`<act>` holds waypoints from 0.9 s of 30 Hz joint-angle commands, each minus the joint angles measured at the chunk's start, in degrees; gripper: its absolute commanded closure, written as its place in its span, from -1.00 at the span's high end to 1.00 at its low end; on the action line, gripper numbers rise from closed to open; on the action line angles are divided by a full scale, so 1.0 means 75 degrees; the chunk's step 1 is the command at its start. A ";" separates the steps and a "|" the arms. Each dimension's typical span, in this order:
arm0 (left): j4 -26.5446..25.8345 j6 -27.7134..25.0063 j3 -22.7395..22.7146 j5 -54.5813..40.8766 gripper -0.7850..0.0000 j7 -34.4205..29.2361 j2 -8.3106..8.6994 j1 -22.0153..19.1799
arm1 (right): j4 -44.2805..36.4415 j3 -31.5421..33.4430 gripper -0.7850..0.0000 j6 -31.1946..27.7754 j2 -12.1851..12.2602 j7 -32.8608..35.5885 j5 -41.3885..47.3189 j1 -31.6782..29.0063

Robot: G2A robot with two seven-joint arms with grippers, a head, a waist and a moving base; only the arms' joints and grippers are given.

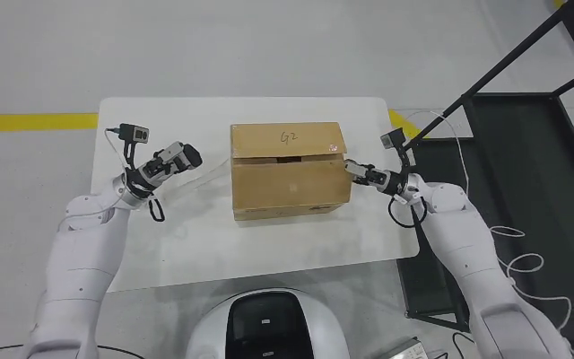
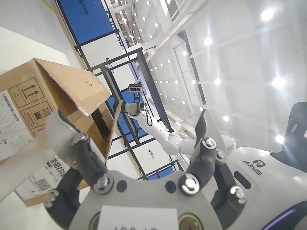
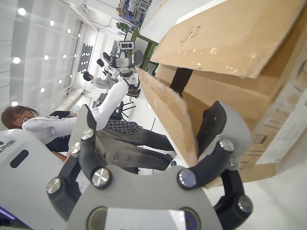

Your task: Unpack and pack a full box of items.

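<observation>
Bright hall lights fall on a white table [image 1: 179, 242], with the work in the middle of it. The right pincer [image 3: 148, 106] stands spread open. The raw edge of a brown cardboard side flap [image 3: 168, 120] runs between its fingers, close against one pad; I would not call that clamped. Just beyond that flap sits the rest of the plain brown cardboard box [image 1: 287, 184]. Its long top flap [image 3: 215, 39], marked by hand, is folded down, and a dark slot [image 1: 287, 160] shows where the flaps fail to meet. Across the box, the left pincer [image 1: 188, 159] hangs open too, near the opposite end but apart from it, holding nothing.

The flaps cover most of the top, so I judge the items to be inside. By my reckoning nearly everything is left to do: raise the flaps, lift the items out, put them back in, and close the box. It could equally be the final closing; the pictures cannot settle that.
</observation>
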 commanded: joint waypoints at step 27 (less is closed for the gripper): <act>0.0334 0.1110 0.0961 -0.0501 1.00 -0.0087 -0.0159 -0.0405 | -0.2068 -0.0399 1.00 0.0448 0.0895 0.0446 -0.1117 -0.2115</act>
